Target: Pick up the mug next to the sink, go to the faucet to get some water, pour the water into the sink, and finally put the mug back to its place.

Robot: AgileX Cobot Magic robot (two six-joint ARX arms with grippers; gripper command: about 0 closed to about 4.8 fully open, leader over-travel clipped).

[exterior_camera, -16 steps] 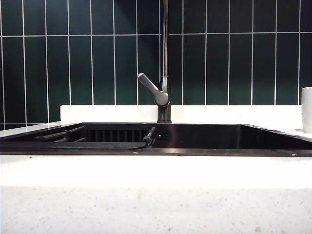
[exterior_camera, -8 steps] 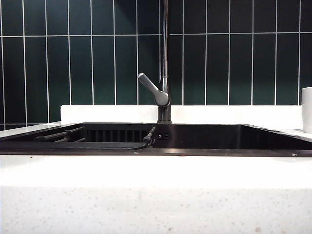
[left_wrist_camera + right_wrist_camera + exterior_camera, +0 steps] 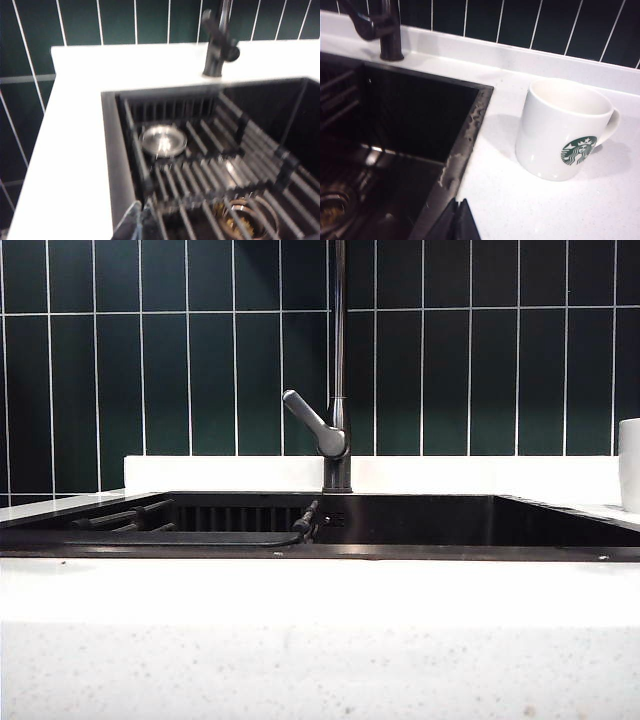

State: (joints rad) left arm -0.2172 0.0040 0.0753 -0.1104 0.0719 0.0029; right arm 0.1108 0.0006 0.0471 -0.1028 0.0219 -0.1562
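Observation:
The white mug [image 3: 563, 129] with a green siren logo stands upright on the white counter beside the sink's rim [image 3: 467, 140]; its handle points away from the basin. A sliver of the mug [image 3: 629, 464] shows at the right edge of the exterior view. The dark faucet [image 3: 338, 390] rises behind the black sink [image 3: 420, 520], lever slanting left. My right gripper [image 3: 458, 204] is shut and empty, hovering over the rim, well short of the mug. My left gripper [image 3: 142, 206] is shut and empty above the sink's other side wall. Neither gripper shows in the exterior view.
A black wire rack [image 3: 210, 155] lies across the left part of the basin, over a shiny drain cover [image 3: 163, 140] and a strainer [image 3: 245, 217]. Dark green tiles [image 3: 180, 360] back the white speckled counter [image 3: 320, 640].

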